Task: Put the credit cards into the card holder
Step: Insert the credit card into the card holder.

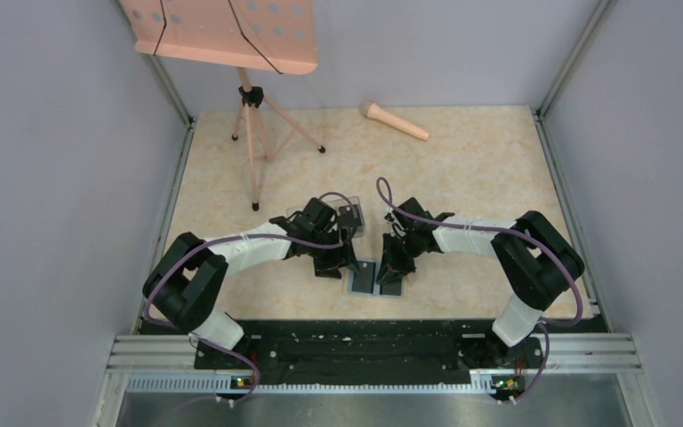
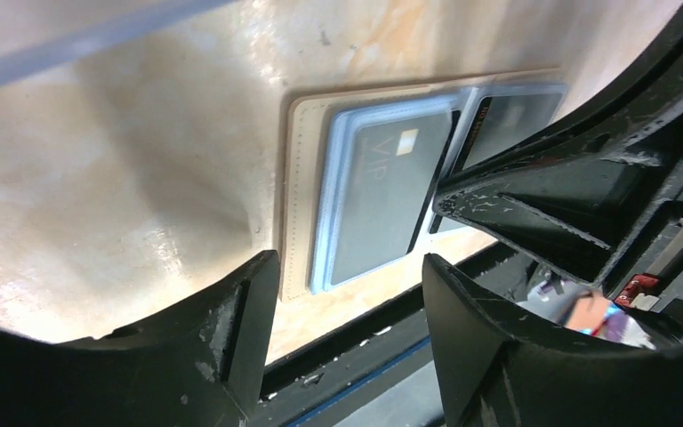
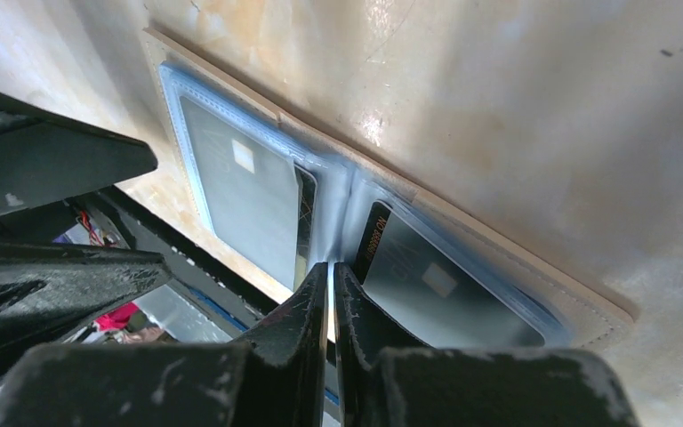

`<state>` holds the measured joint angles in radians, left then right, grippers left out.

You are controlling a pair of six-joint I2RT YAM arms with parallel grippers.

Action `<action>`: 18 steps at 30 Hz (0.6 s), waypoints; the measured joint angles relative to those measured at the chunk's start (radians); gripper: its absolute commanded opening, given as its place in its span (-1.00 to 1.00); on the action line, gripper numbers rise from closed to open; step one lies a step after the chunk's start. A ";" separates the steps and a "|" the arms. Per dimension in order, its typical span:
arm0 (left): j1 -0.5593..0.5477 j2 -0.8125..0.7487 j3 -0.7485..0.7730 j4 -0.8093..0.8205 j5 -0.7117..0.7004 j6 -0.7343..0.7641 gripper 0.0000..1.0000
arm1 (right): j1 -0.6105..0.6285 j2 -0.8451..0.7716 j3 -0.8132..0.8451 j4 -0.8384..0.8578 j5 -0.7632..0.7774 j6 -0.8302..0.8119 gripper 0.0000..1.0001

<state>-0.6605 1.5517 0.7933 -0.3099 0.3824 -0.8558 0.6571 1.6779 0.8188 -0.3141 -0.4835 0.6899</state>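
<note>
Right pincer (image 3: 331,267) pressed together over open card holder (image 2: 298,196), spread left pincer (image 2: 349,267) alongside (music stand (image 1: 222,31) well behind).

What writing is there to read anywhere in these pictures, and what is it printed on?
"VIP": on the dark card in a pocket of the open card holder.
Orange lettering along the edge of the other dark card: too blurred to read.
Nothing else in the three views carries text that can be read.
</note>
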 measured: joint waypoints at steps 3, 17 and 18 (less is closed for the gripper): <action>-0.024 -0.005 0.039 -0.036 -0.047 0.020 0.19 | 0.000 0.000 0.000 0.000 0.000 -0.002 -0.88; -0.055 0.076 0.067 -0.041 -0.050 0.040 -0.17 | 0.000 0.000 0.000 -0.001 -0.003 -0.008 -0.89; -0.058 0.077 0.068 -0.040 -0.050 0.040 -0.19 | 0.000 0.000 0.000 -0.002 -0.003 -0.009 -0.89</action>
<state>-0.7185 1.6287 0.8616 -0.3500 0.3328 -0.8162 0.6571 1.6779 0.8188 -0.3157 -0.4862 0.6811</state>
